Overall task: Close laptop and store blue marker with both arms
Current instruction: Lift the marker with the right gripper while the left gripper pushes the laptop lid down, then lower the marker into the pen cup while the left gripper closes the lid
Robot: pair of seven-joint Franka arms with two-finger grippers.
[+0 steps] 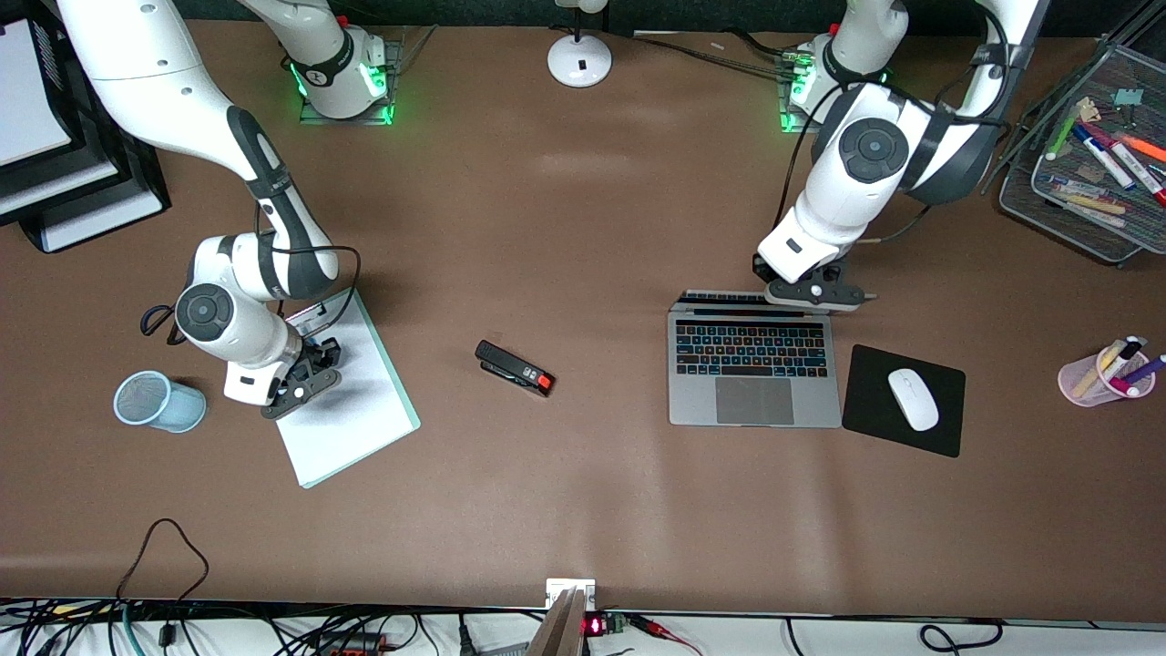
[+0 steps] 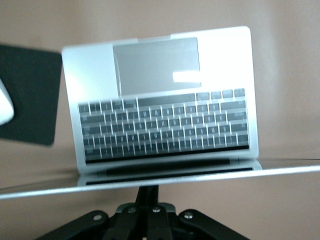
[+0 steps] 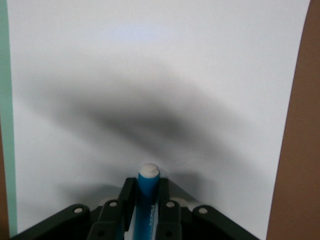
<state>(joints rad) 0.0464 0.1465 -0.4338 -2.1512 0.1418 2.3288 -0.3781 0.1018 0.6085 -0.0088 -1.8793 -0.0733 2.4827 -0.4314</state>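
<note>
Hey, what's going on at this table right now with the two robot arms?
Both arms are busy. The right tool is shut on the blue marker, over the white notepad at the right arm's end of the table. The left tool is at the top edge of the laptop lid, which is open with its keys lit. A light-blue mesh cup stands upright beside the notepad.
</note>
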